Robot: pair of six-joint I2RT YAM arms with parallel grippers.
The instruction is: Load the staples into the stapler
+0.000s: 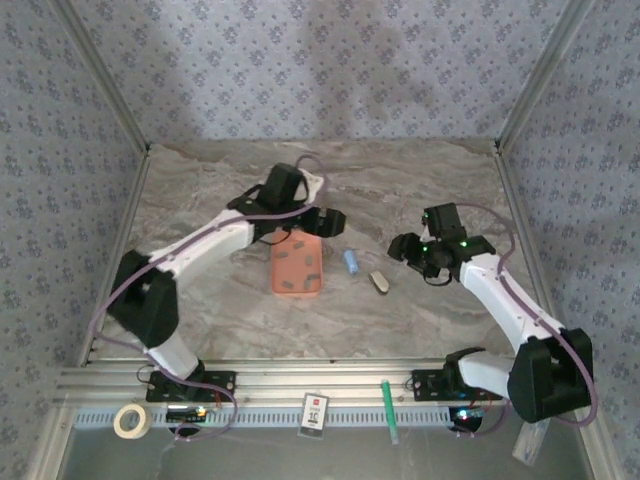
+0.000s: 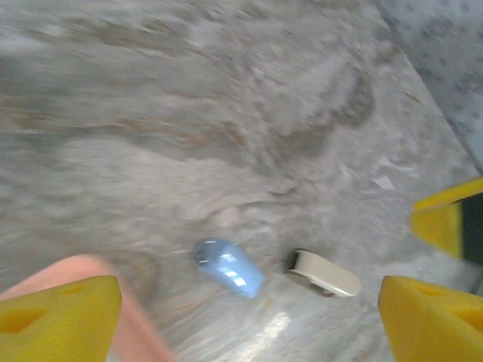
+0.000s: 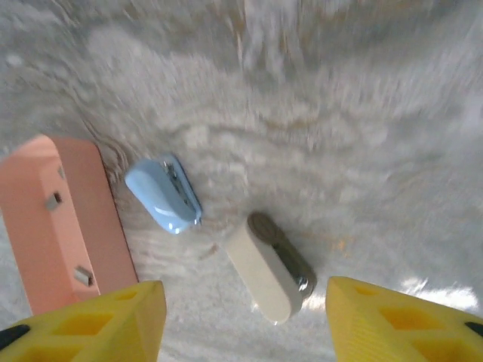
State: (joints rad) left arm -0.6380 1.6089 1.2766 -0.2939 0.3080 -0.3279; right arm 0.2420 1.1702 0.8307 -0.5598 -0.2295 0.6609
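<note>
Could've easily nabbed the beige lookalike [image 3: 268, 270] beside the stapler [image 3: 162, 194], with left pincer [image 1: 322, 222] and right pincer [image 1: 408, 250] both spread apart.

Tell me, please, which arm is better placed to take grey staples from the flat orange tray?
Left: the left gripper hangs over the tray's far end; the right gripper is beyond the light-blue stapler.

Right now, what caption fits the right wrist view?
Open right gripper above light-blue stapler, beige object and orange tray holding staples.

stapler [image 3: 162, 194]: light-blue, lying on table [image 3: 362, 151]; staples [image 3: 53, 200]: grey strips, scattered on orange tray [image 3: 45, 241]
</note>
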